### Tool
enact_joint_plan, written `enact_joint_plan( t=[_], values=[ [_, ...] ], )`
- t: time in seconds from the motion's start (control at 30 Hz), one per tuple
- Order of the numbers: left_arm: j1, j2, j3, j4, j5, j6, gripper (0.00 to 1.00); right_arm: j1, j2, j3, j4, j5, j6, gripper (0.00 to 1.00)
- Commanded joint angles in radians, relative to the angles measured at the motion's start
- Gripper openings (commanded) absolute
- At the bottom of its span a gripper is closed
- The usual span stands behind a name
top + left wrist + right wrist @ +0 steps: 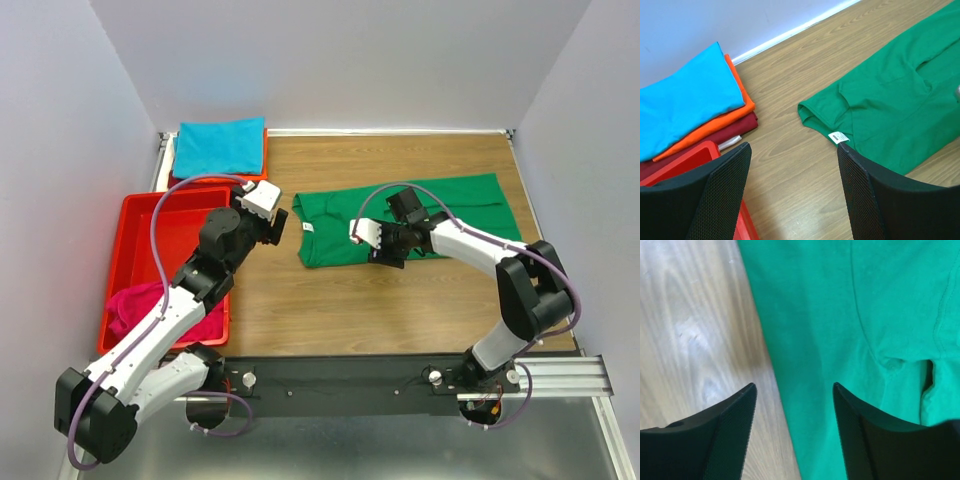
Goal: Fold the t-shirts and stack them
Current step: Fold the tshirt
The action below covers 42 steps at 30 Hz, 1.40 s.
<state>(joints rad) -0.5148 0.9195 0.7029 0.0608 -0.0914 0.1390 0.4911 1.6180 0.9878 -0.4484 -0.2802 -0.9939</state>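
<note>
Green t-shirt (335, 240) fold in hand (a judgement). Left gripper (791, 149) and right gripper (794, 386) spread, empty. Next move: pinch its edge.

The wooden desk (400, 310) carries the green t-shirt (475, 200), spread flat across its far middle and right. A red tray (135, 250) sits along the left edge. Beyond it, at the far left corner, lies a folded stack: dark red t-shirt (735, 129) lowest, orange t-shirt (725, 117) above, teal t-shirt (685, 95) on top.

1. Green t-shirt (420, 215) lies flat, partly folded, mid-bench (400, 300) before me; white neck label (838, 136) at its left end;
2. Teal t-shirt (220, 147) folded atop orange (735, 112) and dark red (725, 132) ones, far left;
3. Magenta t-shirt (150, 305) crumpled in the tray (125, 215).
</note>
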Motion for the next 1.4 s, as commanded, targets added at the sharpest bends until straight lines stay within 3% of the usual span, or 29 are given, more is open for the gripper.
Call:
enact_joint_plan(
  t=[0.0, 0.3, 0.53, 0.67, 0.77, 1.03, 1.07, 1.13, 1.3, 1.37],
  values=[
    [-0.002, -0.019, 0.004, 0.028, 0.019, -0.013, 0.77, 0.035, 0.048, -0.023, 0.071, 0.096, 0.038, 0.66],
    [-0.002, -0.014, 0.006, 0.027, 0.027, -0.018, 0.77, 0.05, 0.1, -0.035, 0.114, 0.173, 0.07, 0.56],
    [-0.004, -0.028, 0.003, 0.03, 0.021, -0.022, 0.77, 0.07, 0.14, -0.038, 0.116, 0.182, 0.118, 0.31],
    [-0.002, -0.041, 0.0, 0.033, 0.009, -0.026, 0.77, 0.134, 0.132, -0.06, 0.087, 0.153, 0.139, 0.11],
    [-0.002, -0.045, -0.002, 0.037, 0.001, -0.021, 0.77, 0.181, 0.123, -0.067, 0.045, 0.101, 0.176, 0.06],
    [-0.004, -0.047, -0.003, 0.03, -0.039, -0.009, 0.77, 0.372, 0.112, -0.054, -0.055, -0.048, 0.256, 0.1],
    [-0.002, -0.05, -0.003, 0.03, -0.045, -0.009, 0.77, 0.389, 0.114, -0.046, -0.065, -0.053, 0.258, 0.2],
    [-0.002, -0.053, -0.006, 0.03, -0.051, -0.004, 0.77, 0.421, 0.114, -0.008, -0.104, -0.065, 0.255, 0.26],
    [-0.002, -0.059, -0.01, 0.036, -0.067, 0.004, 0.77, 0.405, 0.074, 0.113, -0.173, -0.042, 0.268, 0.53],
    [-0.004, -0.059, -0.01, 0.037, -0.07, 0.007, 0.77, 0.359, 0.065, 0.164, -0.179, -0.054, 0.273, 0.57]
  ],
)
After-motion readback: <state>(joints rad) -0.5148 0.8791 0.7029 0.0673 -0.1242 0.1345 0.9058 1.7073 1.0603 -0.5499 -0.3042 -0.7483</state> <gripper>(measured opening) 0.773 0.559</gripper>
